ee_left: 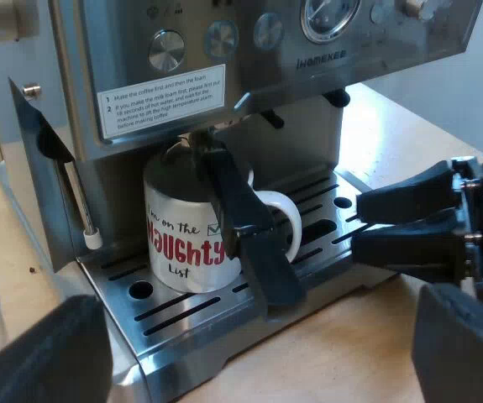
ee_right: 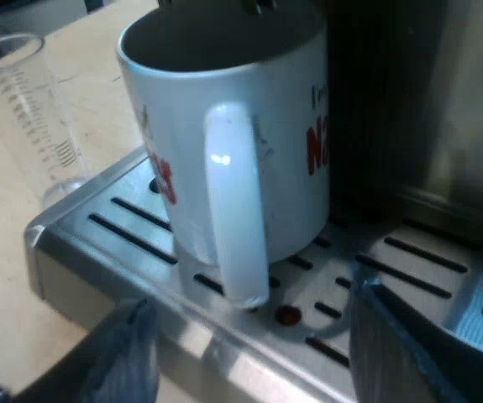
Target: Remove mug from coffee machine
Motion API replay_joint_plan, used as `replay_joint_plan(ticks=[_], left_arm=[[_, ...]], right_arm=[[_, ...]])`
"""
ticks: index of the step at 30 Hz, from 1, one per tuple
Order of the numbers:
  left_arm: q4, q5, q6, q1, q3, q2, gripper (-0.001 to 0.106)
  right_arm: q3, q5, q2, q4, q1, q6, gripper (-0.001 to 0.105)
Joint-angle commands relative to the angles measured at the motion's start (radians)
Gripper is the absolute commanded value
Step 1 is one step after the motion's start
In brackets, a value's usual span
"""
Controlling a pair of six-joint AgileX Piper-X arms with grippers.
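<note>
Pale wood counter (ee_left: 367,336) carries a brushed-steel espresso machine (ee_left: 224,50), its front set with round knobs, a dial gauge and a white printed label. At its foot lies a steel drip tray (ee_left: 182,311) cut with long dark slots and round holes. A thin metal steam wand (ee_left: 80,201) with a white tip hangs at one side of the tray.

The mug (ee_right: 224,109) is white glazed ceramic, a plain cylinder with red and black lettering. It stands upright on the drip tray under the machine's front, with its looped handle turned outward toward the tray's edge. The holder's dark, smooth handle (ee_left: 249,235) slants out from under the machine's front and crosses in front of the mug. A clear measuring glass (ee_right: 31,109), a tall cylinder with printed marks, stands on the counter just beside a corner of the tray.

My right gripper (ee_right: 252,319) is held low and level at the tray's edge, its matte black fingers pointing at the mug. They are spread apart and hold nothing. The mug's handle stands just ahead, in line with the gap, clear of both fingers.

My left gripper (ee_left: 254,336) hangs over the counter in front of the tray, facing the machine, fingers spread wide and empty. The mug sits well apart from it, beyond the dark handle.
</note>
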Motion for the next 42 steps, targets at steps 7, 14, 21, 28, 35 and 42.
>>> replay_joint_plan(ticks=[7, 14, 21, 28, 35, 42], left_arm=[[0.007, 0.005, -0.010, -0.005, 0.017, -0.001, 0.087], [0.006, 0.005, -0.010, -0.005, 0.025, -0.001, 0.087], [0.006, 0.005, -0.010, -0.005, 0.025, -0.001, 0.087], [0.006, 0.005, -0.010, -0.005, 0.025, -0.001, 0.087], [0.006, 0.005, -0.010, -0.005, 0.025, -0.001, 0.087], [0.006, 0.005, -0.010, -0.005, 0.025, -0.001, 0.087]], right_arm=[[-0.007, -0.013, 0.103, -0.181, 0.002, -0.007, 0.052], [-0.065, -0.013, 0.191, -0.209, 0.002, -0.007, 0.052], [-0.137, -0.013, 0.249, -0.209, 0.002, -0.007, 0.052], [-0.174, -0.013, 0.283, -0.209, 0.002, -0.007, 0.052], [-0.253, -0.015, 0.344, -0.201, 0.002, -0.007, 0.052], [-0.253, -0.015, 0.345, -0.201, 0.002, -0.007, 0.052]])
